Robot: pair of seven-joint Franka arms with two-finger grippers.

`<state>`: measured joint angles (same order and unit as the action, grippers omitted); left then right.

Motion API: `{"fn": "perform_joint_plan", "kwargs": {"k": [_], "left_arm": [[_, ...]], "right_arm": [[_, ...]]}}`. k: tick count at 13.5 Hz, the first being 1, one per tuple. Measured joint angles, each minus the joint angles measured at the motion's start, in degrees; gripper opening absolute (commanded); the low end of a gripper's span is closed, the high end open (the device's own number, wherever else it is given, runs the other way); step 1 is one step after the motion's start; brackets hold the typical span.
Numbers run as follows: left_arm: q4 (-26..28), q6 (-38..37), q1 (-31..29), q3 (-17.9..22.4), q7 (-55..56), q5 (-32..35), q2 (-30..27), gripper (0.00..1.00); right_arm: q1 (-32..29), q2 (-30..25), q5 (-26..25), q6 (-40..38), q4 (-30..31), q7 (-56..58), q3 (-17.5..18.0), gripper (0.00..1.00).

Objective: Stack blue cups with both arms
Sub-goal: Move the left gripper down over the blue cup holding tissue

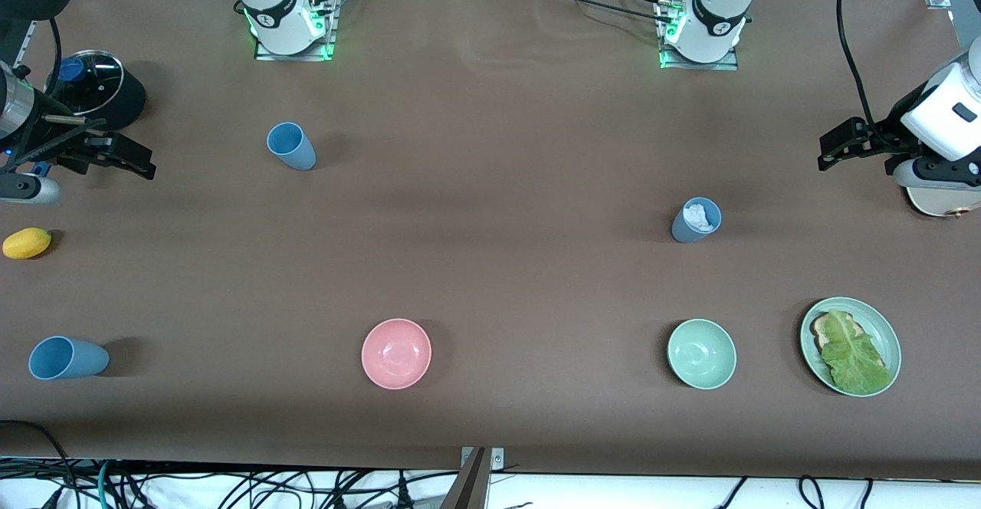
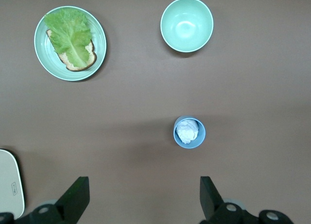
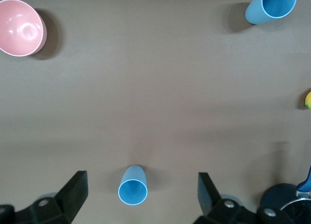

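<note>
Three blue cups stand on the brown table. A sky blue cup (image 1: pixel 291 146) is near the right arm's base; in the right wrist view (image 3: pixel 132 185) it shows far below the fingers. Another sky blue cup (image 1: pixel 67 358) (image 3: pixel 271 6) is near the front camera at the right arm's end. A grey-blue cup (image 1: pixel 696 220) (image 2: pixel 189 132) holds crumpled white paper. My right gripper (image 1: pixel 126 158) (image 3: pixel 142 180) hangs open and empty over the right arm's end. My left gripper (image 1: pixel 835 147) (image 2: pixel 143 185) hangs open and empty over the left arm's end.
A pink bowl (image 1: pixel 396 353) (image 3: pixel 20 27), a pale green bowl (image 1: pixel 701 353) (image 2: pixel 186 24) and a green plate (image 1: pixel 881 325) (image 2: pixel 43 63) with toast and lettuce lie nearer the front camera. A yellow fruit (image 1: pixel 27 243), a black lidded pot (image 1: pixel 96 91) and a cream board (image 1: pixel 943 201) sit at the ends.
</note>
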<state>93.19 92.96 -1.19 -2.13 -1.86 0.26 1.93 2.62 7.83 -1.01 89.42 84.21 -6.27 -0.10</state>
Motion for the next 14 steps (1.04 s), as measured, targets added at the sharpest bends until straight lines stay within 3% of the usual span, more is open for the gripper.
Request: {"fn": "perform_joint_plan", "kwargs": {"k": [7,14], "left_arm": [[0.1,-0.7,0.1,0.0,-0.6,0.0,1.9,1.0],[1.8,4.2,0.5,-0.7,-0.8,0.0,12.6,1.0]], "right_arm": [[0.0,0.0,0.0,-0.1,-0.2,0.0,-0.1,1.0],[0.0,-0.1,0.0,-0.5,-0.3,1.0,-0.1,1.0]]}}
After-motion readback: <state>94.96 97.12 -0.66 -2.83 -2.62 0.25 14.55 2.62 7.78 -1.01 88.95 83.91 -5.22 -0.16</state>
